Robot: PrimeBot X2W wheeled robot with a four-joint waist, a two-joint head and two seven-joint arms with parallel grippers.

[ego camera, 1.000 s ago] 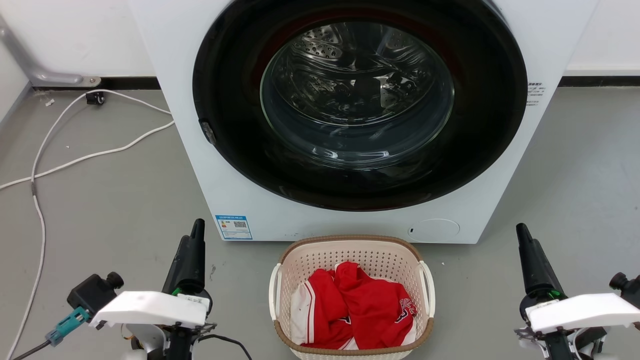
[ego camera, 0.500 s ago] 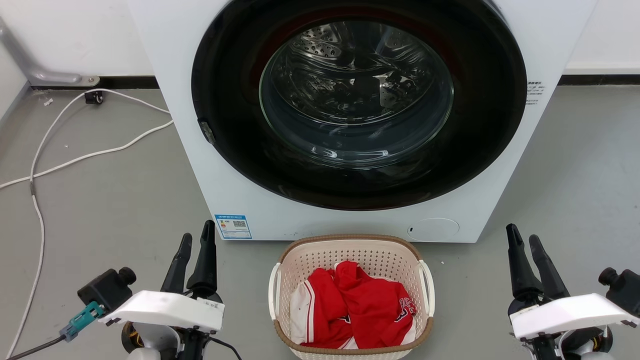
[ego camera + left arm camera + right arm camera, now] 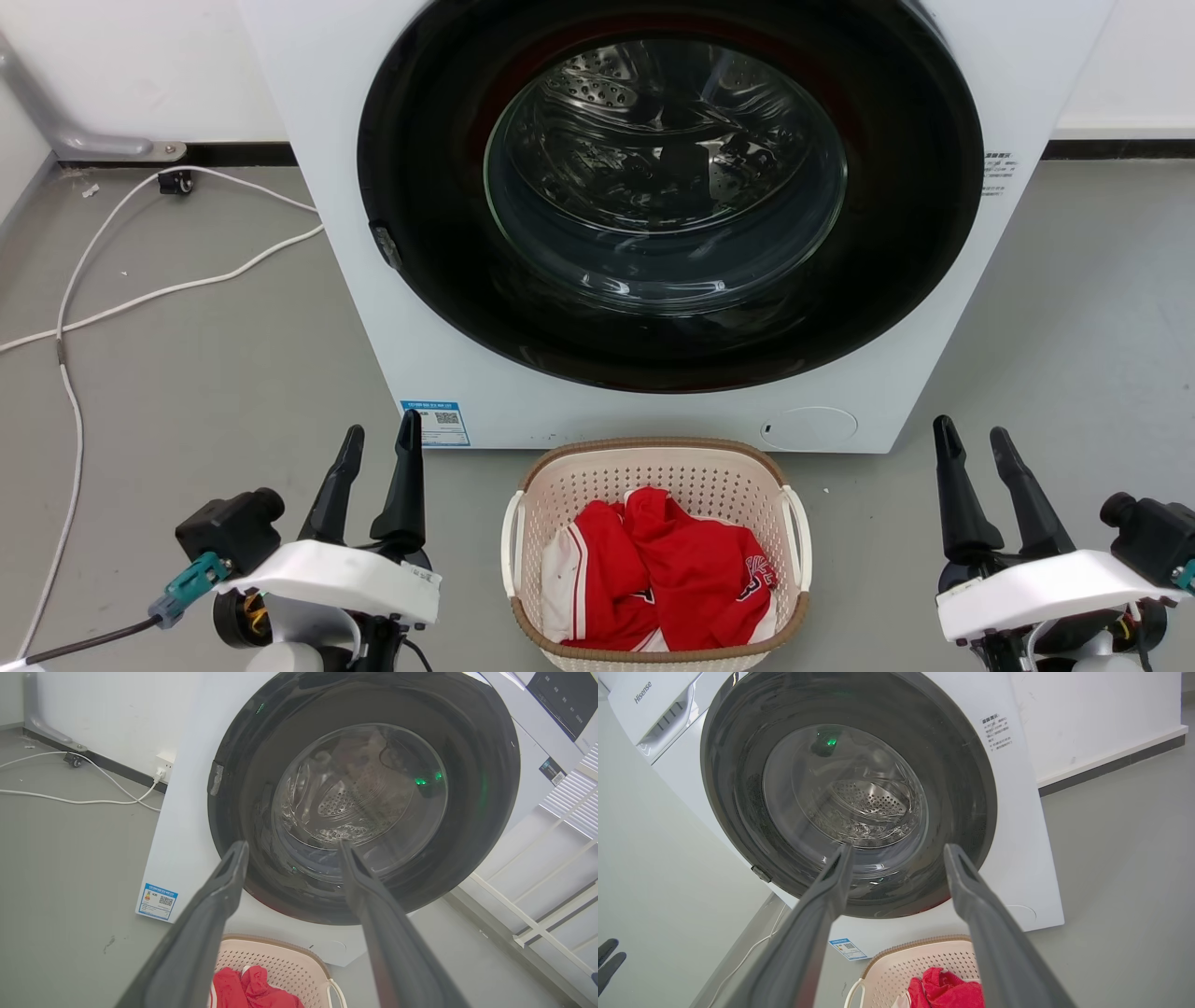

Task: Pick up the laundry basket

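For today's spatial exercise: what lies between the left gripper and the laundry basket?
Bare grey floor separates the left gripper from the laundry basket, per the head view.

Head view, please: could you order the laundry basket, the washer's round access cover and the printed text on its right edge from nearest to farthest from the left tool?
1. laundry basket, on the floor just right of the left tool.
2. round access cover, low on the washer front, beyond the basket's right corner.
3. printed text, high on the washer's right edge.
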